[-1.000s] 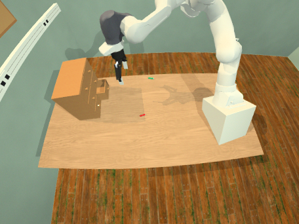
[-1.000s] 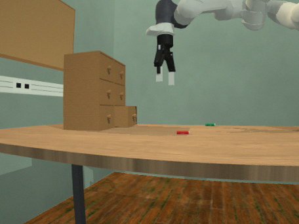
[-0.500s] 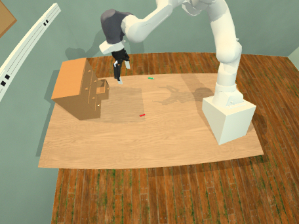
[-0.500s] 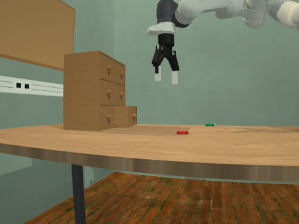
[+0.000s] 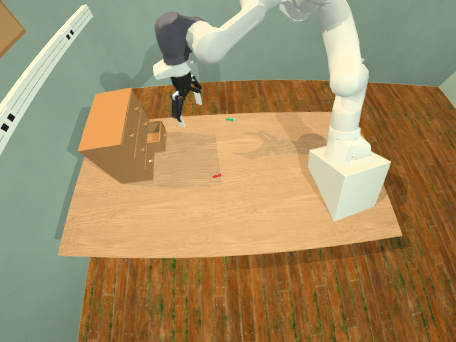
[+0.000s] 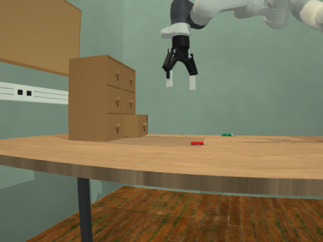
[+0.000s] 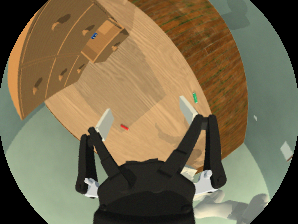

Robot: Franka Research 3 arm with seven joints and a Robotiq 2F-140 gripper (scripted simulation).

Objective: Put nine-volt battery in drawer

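Observation:
The wooden chest (image 5: pixel 107 130) (image 6: pixel 90 99) (image 7: pixel 47 50) stands upright at the table's left end. Its bottom right drawer (image 5: pixel 159 131) (image 6: pixel 136 125) (image 7: pixel 109 44) is pulled partly out; the other drawers are shut. In the wrist view a small dark blue block, seemingly the nine-volt battery (image 7: pixel 93 34), lies inside the open drawer; the top and exterior views do not show it. My gripper (image 5: pixel 190 110) (image 6: pixel 180 83) (image 7: pixel 144 108) is open and empty. It hangs above the table, in front of the chest, with its fingertips below the height of the chest's top.
A small red cylinder (image 5: pixel 216 175) (image 6: pixel 197 143) (image 7: pixel 124 125) lies on the table (image 5: pixel 200 225) in front of the chest. A small green one (image 5: pixel 230 119) (image 6: pixel 227 134) (image 7: pixel 194 96) lies further back. The robot's base (image 5: pixel 347 180) stands at the right.

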